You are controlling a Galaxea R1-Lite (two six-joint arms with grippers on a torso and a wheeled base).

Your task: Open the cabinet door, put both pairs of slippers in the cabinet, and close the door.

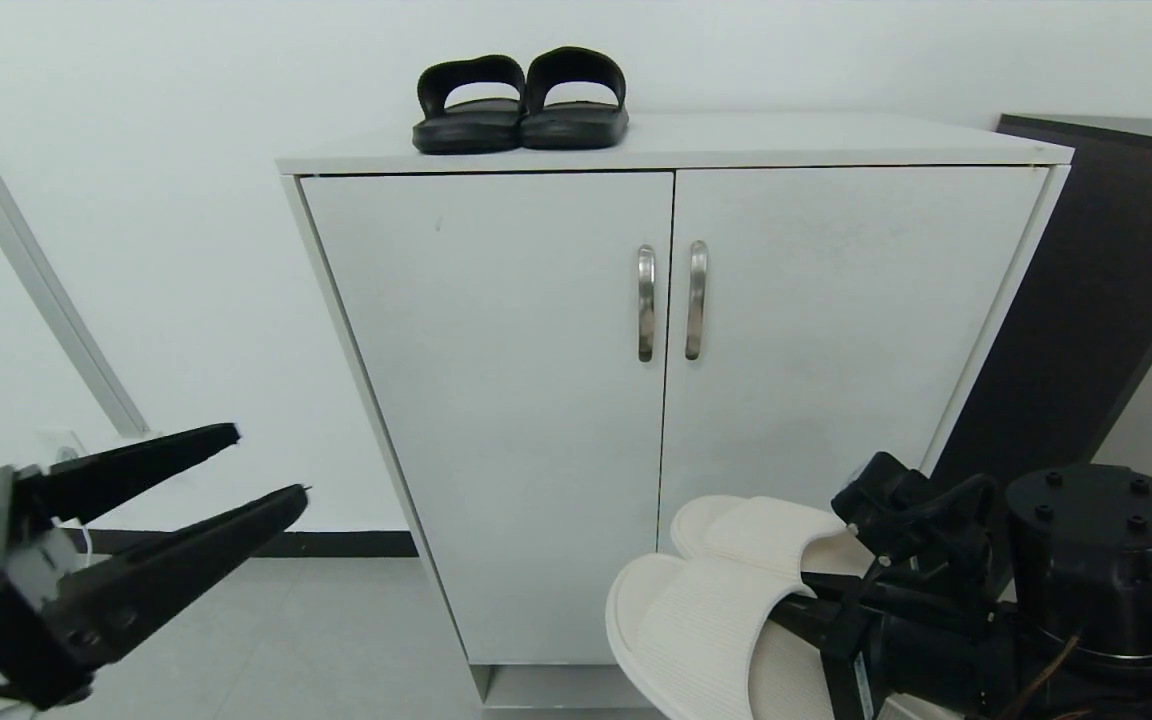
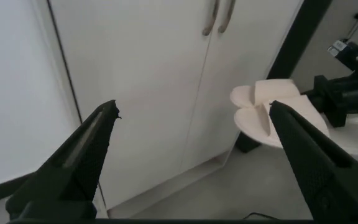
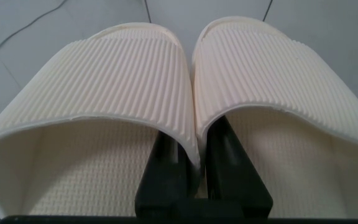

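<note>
White slippers pinched in right hand, cabinet doors closed

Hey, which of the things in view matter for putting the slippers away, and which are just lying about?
Job: cabinet, shut; black slippers on top of it; white slippers in the right gripper; left gripper, open.
Lying about: dark panel beside the cabinet; slanted rail on the wall.
</note>
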